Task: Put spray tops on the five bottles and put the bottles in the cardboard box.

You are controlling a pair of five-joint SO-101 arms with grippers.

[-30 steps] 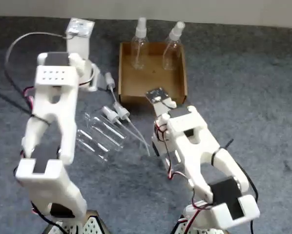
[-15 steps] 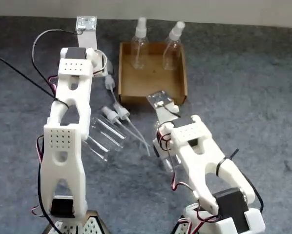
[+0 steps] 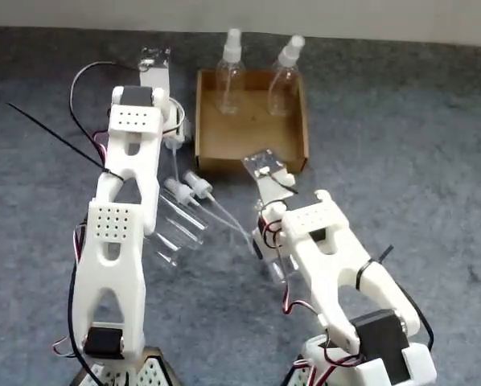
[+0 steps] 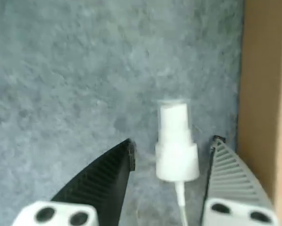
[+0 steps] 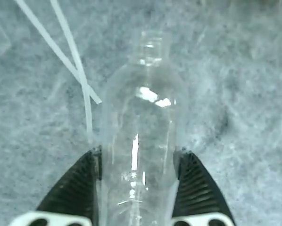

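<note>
Up close, left fingers [image 4: 108, 172] gape around a spray top [image 4: 177, 150]; right fingers [image 5: 75, 186] clamp a bottle [image 5: 141, 127].

The left arm [image 3: 128, 173] covers part of the loose bottles [image 3: 182, 232]; the clear bottle [image 5: 138, 136] has its base cut off at the frame edge.

You are working over a mottled grey-blue carpet [image 3: 401, 145] that spreads across the whole surface in the high view, its nap short and fuzzy. Along the far edge runs a pale, plain strip [image 3: 369, 14], and whether it is wall or bare surface cannot be told. The light is even, and the shadows on the carpet are soft.
</note>
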